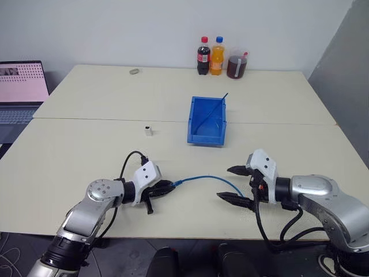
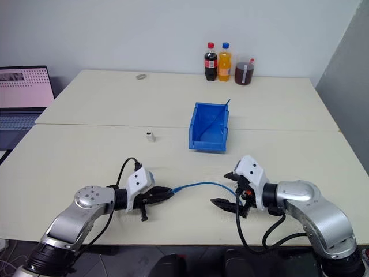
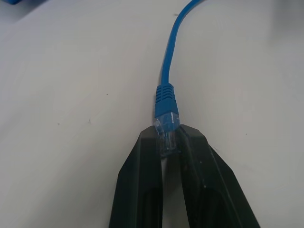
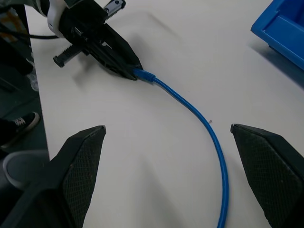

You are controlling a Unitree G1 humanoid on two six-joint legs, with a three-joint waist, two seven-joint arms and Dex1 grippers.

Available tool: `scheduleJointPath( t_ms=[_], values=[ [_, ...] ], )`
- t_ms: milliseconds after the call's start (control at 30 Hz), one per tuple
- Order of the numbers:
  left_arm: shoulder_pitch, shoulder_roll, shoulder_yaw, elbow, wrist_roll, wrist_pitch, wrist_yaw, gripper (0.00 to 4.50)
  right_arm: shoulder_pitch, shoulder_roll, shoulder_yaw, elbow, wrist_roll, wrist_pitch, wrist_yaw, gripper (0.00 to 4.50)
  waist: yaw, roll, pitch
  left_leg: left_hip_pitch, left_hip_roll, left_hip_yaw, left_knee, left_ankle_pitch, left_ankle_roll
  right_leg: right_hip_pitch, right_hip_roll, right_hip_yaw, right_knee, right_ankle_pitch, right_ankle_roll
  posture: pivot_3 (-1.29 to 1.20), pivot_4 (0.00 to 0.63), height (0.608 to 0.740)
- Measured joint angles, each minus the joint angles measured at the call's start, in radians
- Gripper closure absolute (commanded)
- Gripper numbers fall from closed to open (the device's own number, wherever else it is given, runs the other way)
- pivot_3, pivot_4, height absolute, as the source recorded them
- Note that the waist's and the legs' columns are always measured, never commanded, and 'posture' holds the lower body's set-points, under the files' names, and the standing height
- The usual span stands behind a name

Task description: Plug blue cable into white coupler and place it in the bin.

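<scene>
Pinching the blue cable (image 1: pixel 203 178) by its clear plug, left gripper (image 1: pixel 170 186) (right gripper (image 1: pixel 232 183) gaping) straddles its far end.

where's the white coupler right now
In the left eye view the white coupler stands alone on the table, left of the bin and farther back than both grippers.
</scene>
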Motion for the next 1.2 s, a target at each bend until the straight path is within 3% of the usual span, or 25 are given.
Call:
scheduleJointPath(
  t_ms=[400,633,1200],
  values=[
    [-0.135,-0.148,0.081,-0.11,-0.221,0.099,0.029,4.28,0.076,0.197,-0.074,-0.012,0.251,0.106,-0.183,0.0,-0.006,-0.003,0.002,-0.002,0.001,-0.001,0.0,0.0,0.0,-0.001,0.001,0.002,0.0,0.0,0.0,0.0,0.15,0.74],
    [-0.149,-0.153,0.101,-0.153,-0.314,0.174,0.046,4.28,0.01,0.339,-0.15,0.084,0.334,0.098,-0.326,0.0,-0.008,-0.003,0.002,-0.002,0.001,-0.001,0.0,0.0,0.0,-0.001,0.002,0.003,0.0,0.0,0.0,0.0,0.15,0.74],
    [-0.156,-0.162,0.12,-0.172,-0.424,0.224,0.068,4.28,-0.101,0.43,-0.148,0.241,0.461,0.061,-0.435,0.0,-0.007,-0.003,0.002,-0.003,0.001,-0.001,-0.001,0.0,0.0,-0.002,0.002,0.003,0.0,0.0,0.0,0.0,0.15,0.74]
  ],
)
